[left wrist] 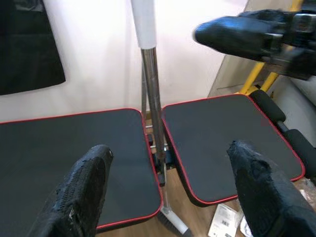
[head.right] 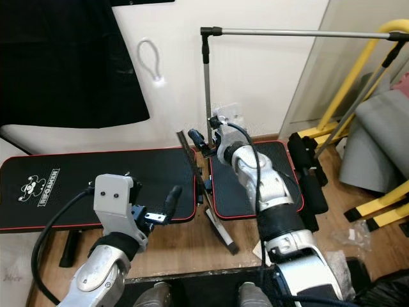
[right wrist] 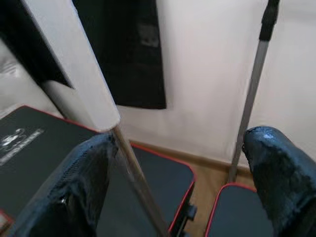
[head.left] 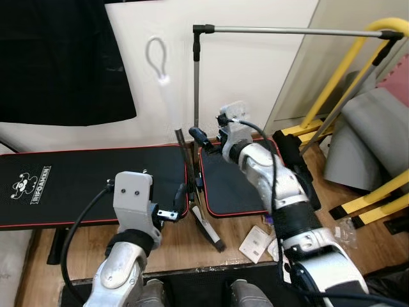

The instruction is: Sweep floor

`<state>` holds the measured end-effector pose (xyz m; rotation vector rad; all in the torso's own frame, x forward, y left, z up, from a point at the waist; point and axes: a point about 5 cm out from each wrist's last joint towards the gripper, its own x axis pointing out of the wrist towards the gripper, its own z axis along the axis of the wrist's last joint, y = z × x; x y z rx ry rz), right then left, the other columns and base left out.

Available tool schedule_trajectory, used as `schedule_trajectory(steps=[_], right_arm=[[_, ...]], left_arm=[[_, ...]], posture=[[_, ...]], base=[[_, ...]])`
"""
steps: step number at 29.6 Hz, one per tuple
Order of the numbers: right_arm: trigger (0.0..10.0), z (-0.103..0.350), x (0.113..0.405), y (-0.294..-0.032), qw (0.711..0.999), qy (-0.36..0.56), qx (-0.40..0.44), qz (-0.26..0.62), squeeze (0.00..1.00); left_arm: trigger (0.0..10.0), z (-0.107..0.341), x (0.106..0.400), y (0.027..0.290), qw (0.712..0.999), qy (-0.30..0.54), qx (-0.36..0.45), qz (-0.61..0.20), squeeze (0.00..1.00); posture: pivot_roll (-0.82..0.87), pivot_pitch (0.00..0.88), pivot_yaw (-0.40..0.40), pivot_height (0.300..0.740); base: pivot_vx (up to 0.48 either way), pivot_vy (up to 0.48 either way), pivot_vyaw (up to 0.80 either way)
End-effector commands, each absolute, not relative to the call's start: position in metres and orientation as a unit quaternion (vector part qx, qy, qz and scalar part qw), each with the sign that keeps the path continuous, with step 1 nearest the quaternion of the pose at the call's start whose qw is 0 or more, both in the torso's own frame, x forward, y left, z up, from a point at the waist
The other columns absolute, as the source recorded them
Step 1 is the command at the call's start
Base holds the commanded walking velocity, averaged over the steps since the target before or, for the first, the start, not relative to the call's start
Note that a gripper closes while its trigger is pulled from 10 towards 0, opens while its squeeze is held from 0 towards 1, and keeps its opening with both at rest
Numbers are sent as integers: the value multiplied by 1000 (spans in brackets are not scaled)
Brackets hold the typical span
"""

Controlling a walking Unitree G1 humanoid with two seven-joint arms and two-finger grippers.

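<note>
Right gripper (head.right: 199, 142) raised at the gap between the two black mats, fingers spread wide, nothing held; broom handle (right wrist: 81, 74) passing between the fingers (right wrist: 81, 190) in the right wrist view, close to one finger, contact not clear. Left gripper (head.left: 185, 192) lower, over the near edge of the large mat (head.left: 83, 182), fingers likewise wide apart and empty; broom shaft (left wrist: 150, 89) standing ahead of it, midway between the fingers (left wrist: 84, 192) in the left wrist view, well apart from both.

Broom (head.left: 192, 173) leaning in the gap between the large mat and the small mat (head.left: 233, 185), white grip with hanging loop (head.left: 156, 61) up in the air well in front of the wall, head (head.left: 209, 231) down on the wooden floor just before the mats. Grey rack pole (head.left: 196, 83) upright behind the gap. White paper pack (head.left: 255, 243) on the floor near the broom head. Yellow frame (head.left: 339, 77) beyond the small mat.
</note>
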<state>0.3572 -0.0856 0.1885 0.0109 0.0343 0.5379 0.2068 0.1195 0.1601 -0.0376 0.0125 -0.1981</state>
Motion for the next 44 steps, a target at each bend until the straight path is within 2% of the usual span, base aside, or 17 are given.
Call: schedule_trajectory(steps=[1, 2, 4, 5, 7, 11, 18, 22, 26, 27, 33, 35, 44], right_arm=[[10000, 183, 352, -86, 959, 31, 9, 282, 1000], [10000, 183, 352, -86, 959, 31, 9, 282, 1000], [10000, 178, 348, -98, 959, 40, 8, 279, 416], [10000, 177, 345, -103, 959, 42, 11, 279, 35], [10000, 176, 343, -106, 958, 42, 14, 282, 0], [10000, 179, 335, -113, 953, 22, 33, 301, 0], [10000, 179, 308, -118, 921, 7, 112, 372, 0], [10000, 158, 299, -119, 934, 49, 94, 342, 0], [10000, 149, 297, -122, 939, 64, 98, 322, 0], [10000, 146, 295, -126, 942, 68, 95, 313, 0], [10000, 137, 290, -132, 947, 79, 92, 298, 0], [10000, 131, 284, -135, 948, 85, 100, 291, 0], [10000, 126, 278, -134, 953, 79, 91, 279, 0]], left_arm=[[10000, 154, 207, 122, 995, 23, -17, -94, 0], [10000, 154, 207, 122, 995, 23, -17, -94, 0], [10000, 154, 210, 122, 995, 21, -12, -95, 0], [10000, 154, 211, 123, 995, 20, -11, -96, 0], [10000, 154, 213, 123, 995, 18, -10, -95, 0], [10000, 153, 218, 124, 995, 15, -7, -94, 0], [10000, 152, 228, 125, 997, 8, -10, -82, 0], [10000, 148, 235, 133, 997, 12, -11, -73, 0], [10000, 144, 240, 139, 998, 19, -11, -62, 0], [10000, 139, 243, 144, 998, 28, -6, -52, 0], [10000, 142, 242, 144, 999, 18, -13, -47, 0], [10000, 147, 242, 141, 998, 5, -38, -51, 0], [10000, 155, 246, 142, 996, -13, -56, -61, 0]], posture=[[-63, 198, -45, 740], [-63, 198, -45, 740], [-65, 186, -42, 740], [-65, 184, -42, 740], [-66, 179, -40, 740], [-77, 162, -40, 740], [-116, 119, -46, 740], [-134, 66, -1, 740], [-134, 50, 2, 740], [-130, 18, 4, 740], [-123, 0, -1, 740], [-128, 0, 9, 740], [-127, 0, 55, 740]], base=[[0, 0, 0], [0, 0, 0], [0, 0, 0], [0, 0, 0], [0, 0, 0], [0, 0, 0], [0, 0, 0], [0, 0, -200], [0, 0, -800], [0, 0, -800], [0, 0, -800], [0, 0, -800], [0, 0, -800]])
